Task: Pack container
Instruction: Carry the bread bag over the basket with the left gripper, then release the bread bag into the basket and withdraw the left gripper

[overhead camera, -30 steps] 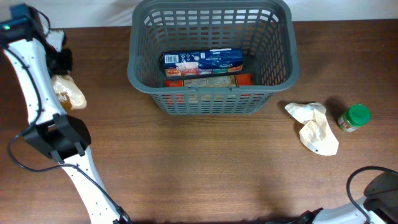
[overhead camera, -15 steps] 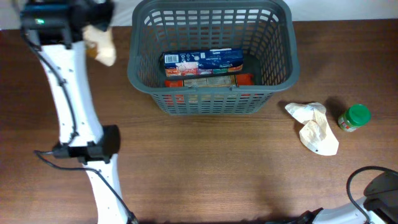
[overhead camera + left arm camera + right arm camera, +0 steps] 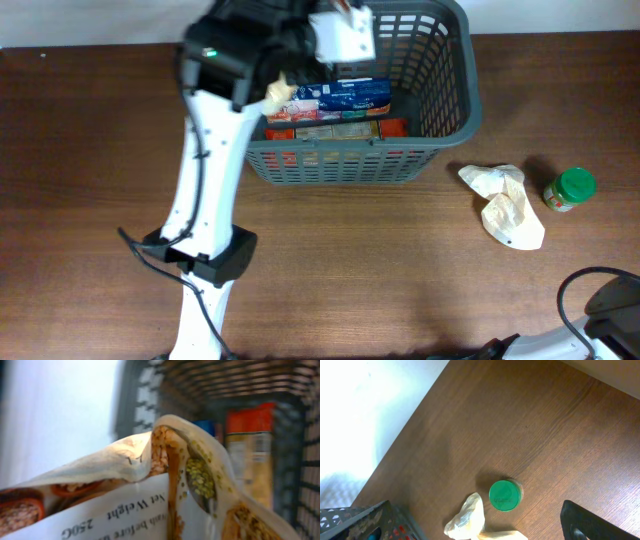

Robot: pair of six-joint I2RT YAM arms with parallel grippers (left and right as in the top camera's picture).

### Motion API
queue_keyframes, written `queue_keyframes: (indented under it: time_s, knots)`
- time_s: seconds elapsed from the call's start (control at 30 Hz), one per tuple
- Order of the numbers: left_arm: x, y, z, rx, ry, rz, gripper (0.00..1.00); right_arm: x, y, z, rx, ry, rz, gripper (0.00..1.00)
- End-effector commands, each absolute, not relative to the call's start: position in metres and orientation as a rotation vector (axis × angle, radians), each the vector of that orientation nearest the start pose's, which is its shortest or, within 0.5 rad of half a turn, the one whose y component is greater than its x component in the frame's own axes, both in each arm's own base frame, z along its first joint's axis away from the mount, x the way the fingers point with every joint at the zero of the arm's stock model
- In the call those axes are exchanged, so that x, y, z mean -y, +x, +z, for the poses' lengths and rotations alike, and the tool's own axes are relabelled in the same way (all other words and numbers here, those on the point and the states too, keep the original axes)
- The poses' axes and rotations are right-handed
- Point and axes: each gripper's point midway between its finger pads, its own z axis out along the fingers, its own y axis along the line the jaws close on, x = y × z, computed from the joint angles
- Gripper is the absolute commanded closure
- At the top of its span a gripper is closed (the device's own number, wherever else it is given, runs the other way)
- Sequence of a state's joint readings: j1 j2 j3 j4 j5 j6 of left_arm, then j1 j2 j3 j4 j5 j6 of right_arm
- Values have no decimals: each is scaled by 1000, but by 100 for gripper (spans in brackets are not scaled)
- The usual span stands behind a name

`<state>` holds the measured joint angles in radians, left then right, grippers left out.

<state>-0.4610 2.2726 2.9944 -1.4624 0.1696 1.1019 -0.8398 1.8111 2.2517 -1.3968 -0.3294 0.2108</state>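
1. Container [image 3: 400,162], the big dark grey lattice basket, sits at the far middle of the wooden table [image 3: 350,280]. A blue box [image 3: 345,97] and orange-red packs [image 3: 392,128] are lying inside.
2. Left gripper [image 3: 286,80] hangs over the basket, jaws pinched together on a printed food pouch [image 3: 150,485]. The fingers themselves are hidden, and the pouch pretty much fills the lower half of the wrist cam.
3. The print looks like lentils or grains, but it's kinda blurry so not 100% sure.
4. Right gripper [image 3: 585,522] is down by the table's near right corner, jaws spread wide, nothing in them.
5. Crumpled cream bag [image 3: 505,205] and green-lidded jar [image 3: 571,188] lie right of the basket, just beside each other.
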Motion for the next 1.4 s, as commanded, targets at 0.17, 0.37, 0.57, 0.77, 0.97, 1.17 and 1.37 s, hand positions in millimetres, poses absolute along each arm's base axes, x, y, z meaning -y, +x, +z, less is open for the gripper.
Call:
queue_keyframes:
  time_s: [0.17, 0.37, 0.57, 0.77, 0.97, 1.17, 1.37]
  knots:
    - [271, 454, 220, -1804, 1923, -48, 75, 273, 319, 338, -2182, 1124, 141, 1]
    - [270, 452, 199, -1929, 1872, -99, 1, 273, 319, 338, -2182, 1124, 141, 1]
    - [254, 473, 260, -2146, 1338, -162, 1, 273, 319, 338, -2182, 1124, 141, 1]
    - [147, 473, 389, -2117, 721, -160, 1, 273, 319, 338, -2182, 1124, 141, 1]
    - [12, 454, 389, -2315, 157, -145, 1, 273, 319, 338, -2182, 1124, 141, 1]
    - [-49, 456, 359, -2422, -32, -165, 1, 273, 319, 338, -2179, 1121, 140, 1]
    - [-52, 457, 340, -2485, -51, -178, 1, 278, 326, 344, -2146, 1102, 134, 1]
